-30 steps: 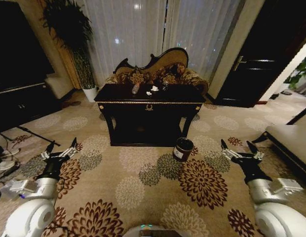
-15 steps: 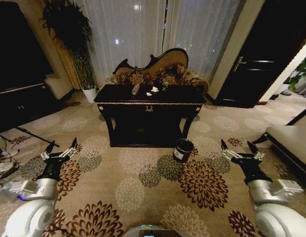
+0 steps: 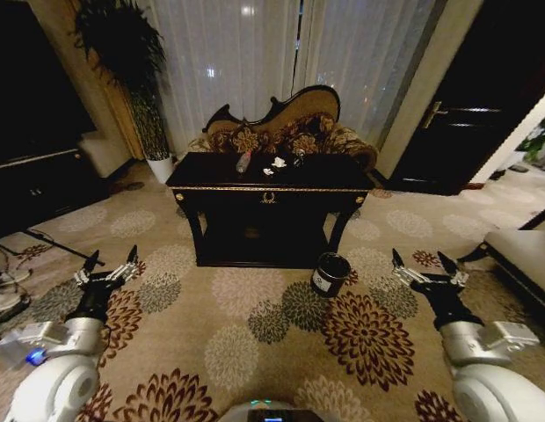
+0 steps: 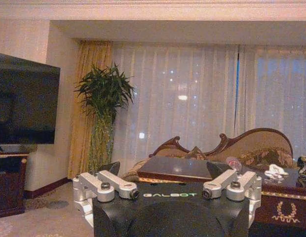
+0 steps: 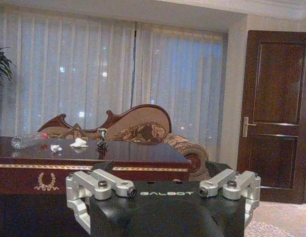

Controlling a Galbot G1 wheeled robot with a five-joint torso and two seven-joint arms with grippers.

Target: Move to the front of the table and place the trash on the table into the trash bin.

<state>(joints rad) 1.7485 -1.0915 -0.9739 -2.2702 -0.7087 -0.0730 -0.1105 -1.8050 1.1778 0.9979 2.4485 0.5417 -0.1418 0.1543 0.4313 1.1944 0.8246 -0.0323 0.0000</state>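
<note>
Where the flowered carpet (image 3: 255, 334) meets pale curtains (image 3: 281, 61), the table (image 3: 268, 189) stands before an ornate sofa (image 3: 281, 123), a potted plant (image 3: 127, 70) off its left end. On its top lie a clear bottle (image 3: 244, 161), white paper wads (image 3: 274, 164) and a foil lump (image 3: 298, 158). By its front right leg stands the trash bin (image 3: 329, 273). Left gripper (image 3: 105, 265) and right gripper (image 3: 425, 267) are held above table height, well short of the table, fingers spread, empty. Since a moment ago the table and bin sit slightly rightward in the head view, so the camera has turned.

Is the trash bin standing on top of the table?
No, the trash bin stands on the carpet by the table's front right leg.
</note>
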